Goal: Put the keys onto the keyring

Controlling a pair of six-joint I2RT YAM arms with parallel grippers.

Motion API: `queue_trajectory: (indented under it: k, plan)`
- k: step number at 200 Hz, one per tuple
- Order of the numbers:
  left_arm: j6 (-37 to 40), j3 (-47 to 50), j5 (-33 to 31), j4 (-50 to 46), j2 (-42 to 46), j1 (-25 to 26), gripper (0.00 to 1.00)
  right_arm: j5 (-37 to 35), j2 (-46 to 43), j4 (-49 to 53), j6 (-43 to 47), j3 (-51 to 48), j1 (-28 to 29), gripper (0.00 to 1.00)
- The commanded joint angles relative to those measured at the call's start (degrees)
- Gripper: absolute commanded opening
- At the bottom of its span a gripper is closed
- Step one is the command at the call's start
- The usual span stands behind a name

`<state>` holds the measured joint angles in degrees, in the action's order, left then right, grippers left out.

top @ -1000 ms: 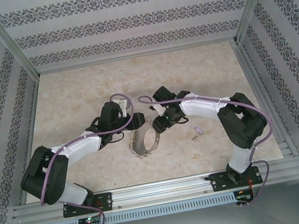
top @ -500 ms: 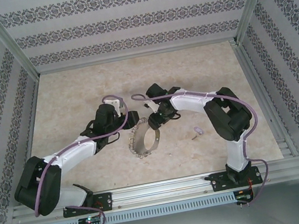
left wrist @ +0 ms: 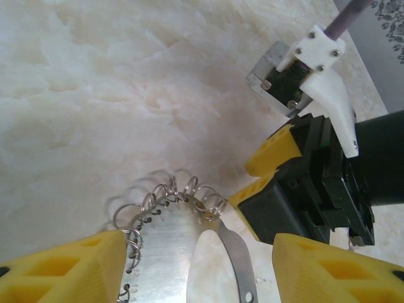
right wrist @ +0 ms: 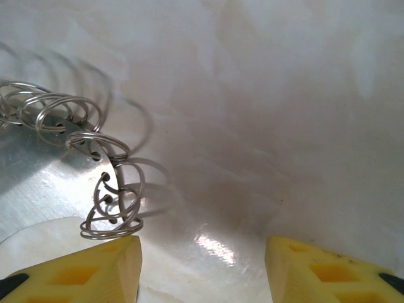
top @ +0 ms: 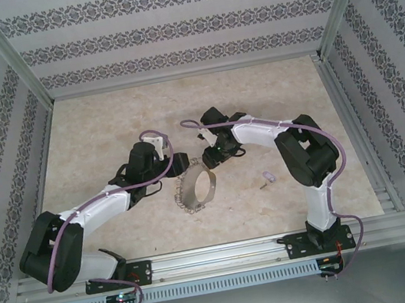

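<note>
The keyring [top: 188,193], a grey metal hoop edged with small silvery rings, lies on the table's middle. My left gripper [top: 180,167] is at its far-left rim. In the left wrist view that gripper [left wrist: 199,273] is open, its yellow fingers [left wrist: 66,268] straddling the keyring [left wrist: 165,247]; the left finger hovers above the small rings, the right one stands apart. My right gripper [top: 209,161] hovers at the hoop's far-right edge. It is open over bare table [right wrist: 202,273], the keyring's small rings [right wrist: 107,192] just left of its left finger. One tiny pale key [top: 269,177] lies loose to the right.
The right gripper's yellow fingers [left wrist: 274,146] and black body show close beyond the keyring in the left wrist view. Aluminium rails [top: 220,256] border the marble table [top: 105,129], with patterned walls on three sides.
Both arms have reached further out; the right gripper has moved a little away along the hoop's far edge, its jaws slightly narrower. The keyring and the key have stayed put.
</note>
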<state>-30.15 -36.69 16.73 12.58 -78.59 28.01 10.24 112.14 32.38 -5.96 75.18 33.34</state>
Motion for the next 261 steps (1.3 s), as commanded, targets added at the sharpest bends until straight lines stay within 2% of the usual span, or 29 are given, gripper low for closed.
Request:
queue_trajectory:
  k: [1,30,57,102,119,142,181,218,261]
  plan:
    - [0.5,1.2,3.4,2.7,0.9,-0.7,0.63,4.1,-2.1,-0.1,1.4,-0.6,-0.7,0.54]
    - [0.0,1.7,5.2,3.4,0.8,-0.7,0.63,10.3,-5.5,-1.7,4.1,-3.7,-1.7,0.53]
    - [0.0,1.5,6.6,3.6,0.4,-0.7,0.63,12.4,-6.7,-1.9,5.2,-4.5,-2.0,0.52]
    - [1.6,0.4,11.8,3.4,-3.0,0.3,0.6,12.4,-6.0,-2.9,2.7,-4.4,-2.2,0.49]
    - [4.4,-1.0,12.0,1.1,-4.4,2.1,0.53,10.2,-6.3,-2.9,0.8,-5.0,-2.8,0.49]
    - [9.7,-4.0,9.0,-3.2,-6.8,5.4,0.41,9.8,-7.3,-4.7,-3.1,-6.9,-5.3,0.5]
    - [16.4,-8.3,-1.3,-7.0,-11.0,10.3,0.38,8.8,-10.5,-7.8,-8.2,-10.9,-10.2,0.5]
    - [20.0,-11.1,-3.9,-8.0,-15.5,12.7,0.27,10.9,-12.9,-10.0,-10.2,-13.1,-13.0,0.51]
    - [22.9,-12.8,-9.6,-8.5,-19.3,16.0,0.25,12.3,-13.7,-11.0,-10.5,-13.6,-13.4,0.51]
